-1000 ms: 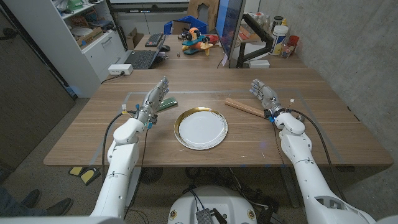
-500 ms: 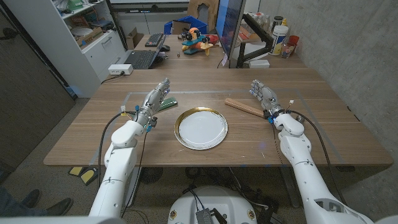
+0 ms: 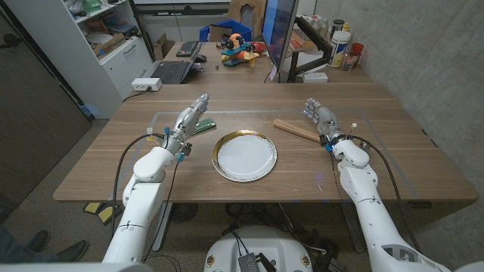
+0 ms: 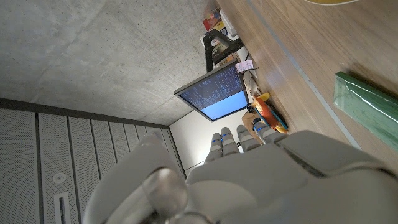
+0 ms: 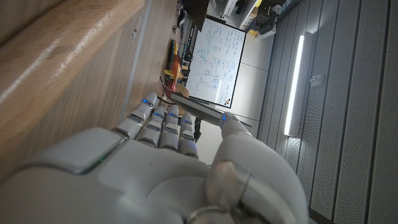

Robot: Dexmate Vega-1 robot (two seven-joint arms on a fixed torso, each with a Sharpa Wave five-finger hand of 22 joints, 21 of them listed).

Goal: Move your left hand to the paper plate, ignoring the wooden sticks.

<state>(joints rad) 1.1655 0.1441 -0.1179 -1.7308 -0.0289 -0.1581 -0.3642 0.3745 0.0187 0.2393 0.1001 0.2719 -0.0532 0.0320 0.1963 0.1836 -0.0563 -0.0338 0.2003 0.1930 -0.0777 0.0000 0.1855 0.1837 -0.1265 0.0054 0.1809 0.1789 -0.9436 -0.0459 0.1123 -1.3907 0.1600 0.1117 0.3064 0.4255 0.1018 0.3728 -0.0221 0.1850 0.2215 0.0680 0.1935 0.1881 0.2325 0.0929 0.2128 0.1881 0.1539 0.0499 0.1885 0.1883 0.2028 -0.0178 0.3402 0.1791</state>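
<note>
- The table [image 3: 249,193] is brown wood with long boards
- The plate [image 3: 244,155] sits in the middle, white with a gold rim
- The left hand [image 3: 187,121] is near it, fingers straight, holding nothing
- The sticks [image 3: 296,129] lie just beside the right hand [image 3: 320,117], also empty
- Behind are a shelf [image 3: 106,38], a laptop [image 3: 171,71], a screen [image 4: 216,93] and a grey wall [image 3: 423,53]

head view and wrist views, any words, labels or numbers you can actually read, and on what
None can be read.
Monitor: lines of text on a dark screen, too small to read.
Whiteboard: handwriting, too blurred to read.
Bottles behind the table: labels too small to read.
Green packet beside the left robot hand: no print legible.
Paper plate and wooden sticks: no text visible.
</note>
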